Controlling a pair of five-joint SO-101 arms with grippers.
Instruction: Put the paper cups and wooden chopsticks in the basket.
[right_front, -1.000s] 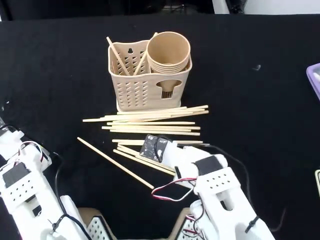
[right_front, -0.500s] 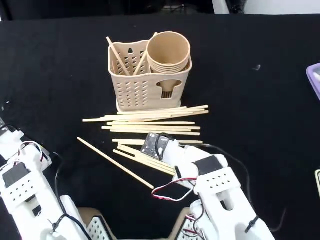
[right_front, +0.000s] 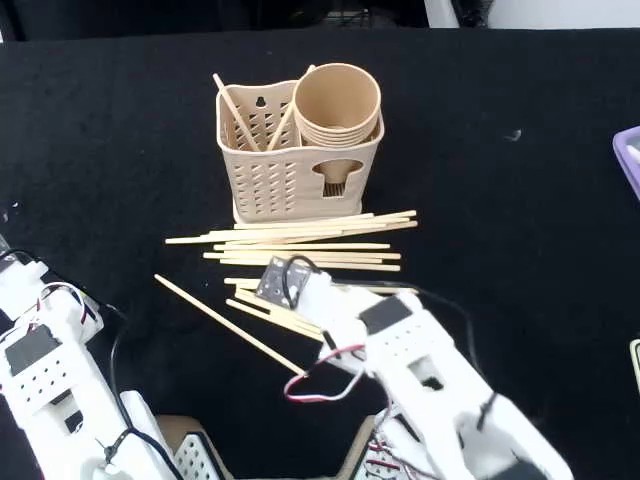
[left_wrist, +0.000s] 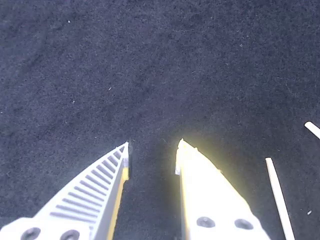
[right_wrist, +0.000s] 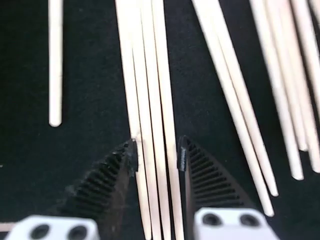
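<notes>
The beige basket (right_front: 300, 170) stands at the back of the black table, with a stack of paper cups (right_front: 337, 100) in one compartment and a few wooden chopsticks (right_front: 240, 115) leaning in the other. Many more chopsticks (right_front: 300, 245) lie in a loose pile in front of it. My right gripper (right_front: 277, 285) hangs low over the near side of that pile. In the right wrist view it (right_wrist: 157, 150) is open, its fingers astride four parallel chopsticks (right_wrist: 150, 100). My left gripper (left_wrist: 152, 147) is open over bare cloth at the near left, holding nothing.
One chopstick (right_front: 230, 325) lies apart, slanting toward the front. Two chopstick ends (left_wrist: 277, 195) show beside my left gripper. A purple object (right_front: 628, 160) sits at the table's right edge. The left arm's body (right_front: 40, 370) fills the near left corner.
My right arm has swung left and slightly forward, bringing its gripper further over the near chopsticks. The left arm, basket and cups have not moved.
</notes>
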